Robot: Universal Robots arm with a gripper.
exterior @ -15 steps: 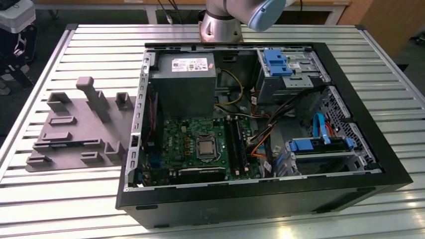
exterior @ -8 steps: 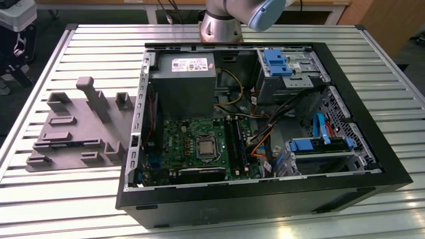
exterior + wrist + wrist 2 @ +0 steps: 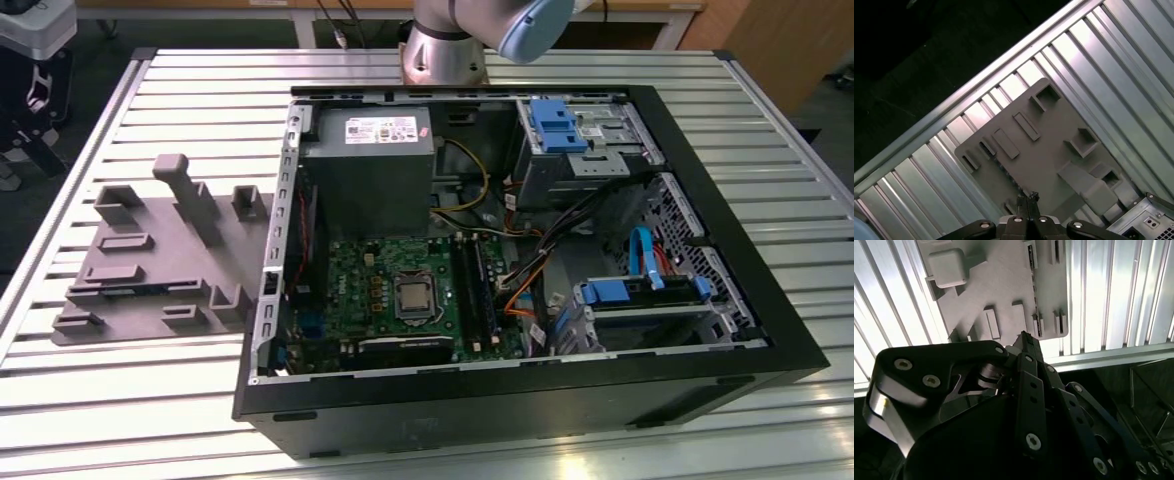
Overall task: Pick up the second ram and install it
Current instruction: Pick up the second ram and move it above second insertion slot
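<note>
Most of the gripper [image 3: 1029, 199] is cut off.

Overview plus two wrist cameras.
Exterior view looks steeply down over the bench [image 3: 174, 90]; both wrist views look down past the gripper [image 3: 1024, 337] [image 3: 1029, 196]; all share the grey fixture plate [image 3: 160, 280] [image 3: 999, 285] [image 3: 1049, 150].
</note>
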